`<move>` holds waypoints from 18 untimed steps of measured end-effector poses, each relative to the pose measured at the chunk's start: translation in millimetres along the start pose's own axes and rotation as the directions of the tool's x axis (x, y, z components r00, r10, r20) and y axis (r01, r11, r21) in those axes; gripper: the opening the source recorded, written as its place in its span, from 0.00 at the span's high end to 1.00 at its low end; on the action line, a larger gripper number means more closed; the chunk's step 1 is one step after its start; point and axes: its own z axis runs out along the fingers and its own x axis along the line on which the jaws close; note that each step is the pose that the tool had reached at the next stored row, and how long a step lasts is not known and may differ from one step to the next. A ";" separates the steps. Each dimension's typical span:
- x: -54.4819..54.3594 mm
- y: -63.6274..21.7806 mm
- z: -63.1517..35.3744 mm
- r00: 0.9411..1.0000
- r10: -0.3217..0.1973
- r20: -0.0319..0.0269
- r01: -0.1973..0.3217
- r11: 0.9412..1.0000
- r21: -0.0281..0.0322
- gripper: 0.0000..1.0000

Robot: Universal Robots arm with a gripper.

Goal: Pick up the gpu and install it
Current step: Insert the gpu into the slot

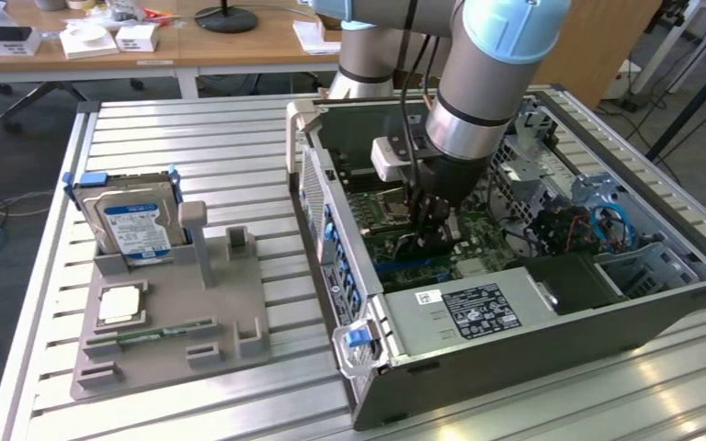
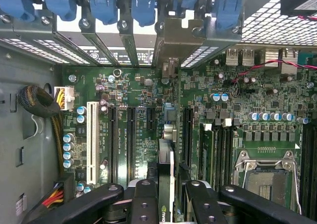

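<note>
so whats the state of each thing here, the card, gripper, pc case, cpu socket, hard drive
thin dark gpu card: held on edge in the gripper, above the green motherboard, bracket near the rear slots
black gripper: shut on the card, inside the case
grey pc case: side open
metal cpu socket: empty, frame down
silver hard drive: upright in the grey holder

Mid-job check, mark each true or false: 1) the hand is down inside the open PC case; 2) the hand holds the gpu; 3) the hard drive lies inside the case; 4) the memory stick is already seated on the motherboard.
1) True: the hand is inside the PC case, over the motherboard.
2) True: the gpu stands edge-on between its fingers.
3) False: the hard drive stands upright in the grey holder outside the case.
4) False: the memory stick lies on the holder.
</note>
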 end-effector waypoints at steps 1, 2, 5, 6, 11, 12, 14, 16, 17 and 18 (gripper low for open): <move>0.0 0.0 0.0 1.000 0.000 0.000 0.000 1.000 0.000 0.74; 0.0 0.0 0.0 1.000 0.000 0.000 0.000 1.000 0.000 0.74; -0.1 1.5 0.2 1.000 0.000 0.000 0.000 1.000 0.000 0.74; -0.1 1.5 0.2 1.000 0.000 0.000 0.000 1.000 0.000 0.74; 0.0 1.6 0.1 1.000 0.000 0.000 0.000 1.000 0.000 0.74; 0.0 1.6 0.1 1.000 0.000 0.000 0.000 1.000 0.000 0.74; -0.1 2.3 0.1 1.000 0.000 0.000 0.000 1.000 0.000 0.74; -0.1 2.3 0.1 1.000 0.000 0.000 0.000 1.000 0.000 0.74; -0.1 2.4 0.1 1.000 0.000 0.000 0.000 1.000 0.000 0.74; 0.0 2.4 0.1 1.000 0.000 0.000 0.000 1.000 0.000 0.74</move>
